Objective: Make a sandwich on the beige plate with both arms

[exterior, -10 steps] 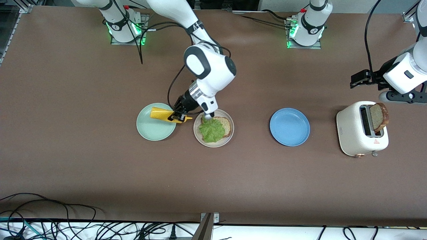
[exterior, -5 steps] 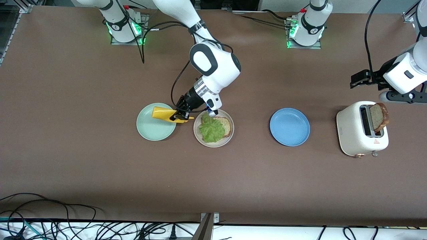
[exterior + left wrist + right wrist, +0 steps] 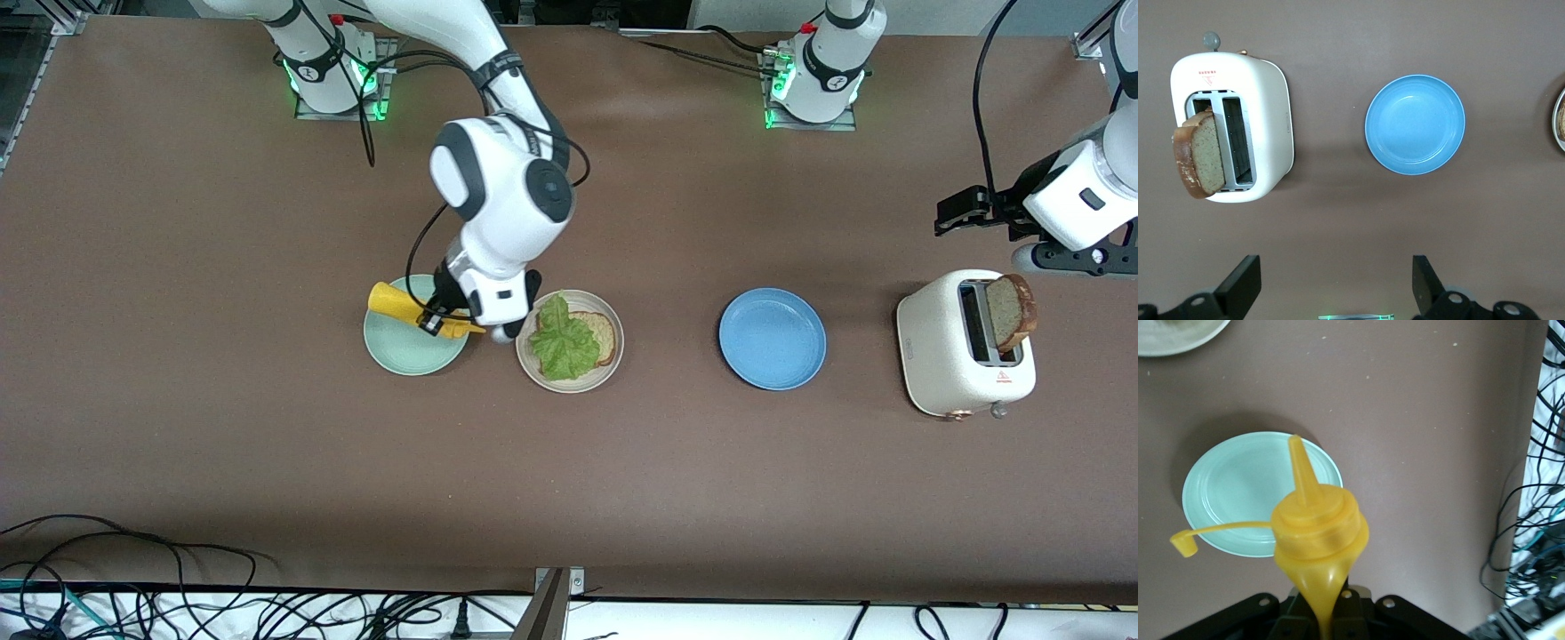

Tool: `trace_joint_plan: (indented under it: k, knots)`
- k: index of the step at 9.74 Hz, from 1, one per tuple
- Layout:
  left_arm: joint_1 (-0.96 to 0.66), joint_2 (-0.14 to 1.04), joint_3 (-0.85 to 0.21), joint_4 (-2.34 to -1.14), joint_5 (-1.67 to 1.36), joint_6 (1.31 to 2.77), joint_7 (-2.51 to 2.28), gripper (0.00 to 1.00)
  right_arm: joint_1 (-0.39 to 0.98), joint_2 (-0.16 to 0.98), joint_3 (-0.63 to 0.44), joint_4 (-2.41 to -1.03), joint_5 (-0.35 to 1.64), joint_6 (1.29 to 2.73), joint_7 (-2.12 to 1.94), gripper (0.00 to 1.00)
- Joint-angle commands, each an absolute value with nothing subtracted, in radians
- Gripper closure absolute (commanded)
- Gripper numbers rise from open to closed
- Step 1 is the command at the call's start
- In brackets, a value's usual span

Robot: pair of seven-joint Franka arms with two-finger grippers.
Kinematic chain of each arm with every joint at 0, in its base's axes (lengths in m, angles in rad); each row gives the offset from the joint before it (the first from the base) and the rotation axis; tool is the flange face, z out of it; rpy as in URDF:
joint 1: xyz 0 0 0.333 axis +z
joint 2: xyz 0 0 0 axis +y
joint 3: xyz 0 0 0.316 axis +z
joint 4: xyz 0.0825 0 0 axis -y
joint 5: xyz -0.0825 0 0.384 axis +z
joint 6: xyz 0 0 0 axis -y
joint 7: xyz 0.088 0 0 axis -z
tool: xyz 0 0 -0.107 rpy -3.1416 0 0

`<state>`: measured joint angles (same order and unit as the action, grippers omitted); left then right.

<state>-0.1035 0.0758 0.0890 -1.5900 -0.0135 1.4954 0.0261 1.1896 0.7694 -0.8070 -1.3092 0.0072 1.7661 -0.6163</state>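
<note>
Front view: the right gripper (image 3: 442, 322), clamped on the yellow squeeze bottle (image 3: 404, 307), has swung away from the beige plate (image 3: 569, 380) over the last second and now carries the bottle above the mint-green plate (image 3: 400, 356), which suggests the sauce step is over and the bottle is being returned. On the beige plate a bread slice (image 3: 601, 336) lies under the lettuce leaf (image 3: 562, 338), so the sandwich lacks only its top slice. That second bread slice (image 3: 1012, 311) stands in the white toaster (image 3: 951, 364) at the left arm's end of the table, with the blue plate (image 3: 772, 338) between toaster and beige plate. The left gripper (image 3: 978, 213) has not moved; it waits in the air beside the toaster. Left wrist view: its black fingers (image 3: 1245, 283) stand wide apart with nothing between them, above bare table near the toaster (image 3: 1275, 120), the toasted slice (image 3: 1201, 160) and the blue plate (image 3: 1415, 123). Right wrist view: the bottle (image 3: 1319, 533), its cap dangling on a strap, points its nozzle over the mint-green plate (image 3: 1225, 493); the jaws grip its body firmly.
</note>
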Motion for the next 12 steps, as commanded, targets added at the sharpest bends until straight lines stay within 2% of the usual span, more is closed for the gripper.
trace_joint_plan:
  k: [1, 4, 9, 12]
  knots:
    - [-0.098, 0.074, 0.083, -1.595, 0.015, 1.506, 0.029, 0.00, 1.192, 0.753, -0.908, -1.316, 0.183, 1.770, -0.676, 1.00]
    - [-0.098, 0.075, 0.083, -1.595, 0.015, 1.508, 0.029, 0.00, 1.122, 0.753, -1.043, -1.357, 0.533, 1.761, -0.854, 1.00]
    - [-0.098, 0.075, 0.083, -1.595, 0.015, 1.508, 0.029, 0.00, 0.965, 0.726, -1.069, -1.512, 0.909, 1.755, -1.215, 1.00]
    - [-0.098, 0.075, 0.083, -1.595, 0.015, 1.508, 0.029, 0.00, 0.879, 0.724, -1.081, -1.696, 1.183, 1.729, -1.560, 1.00]
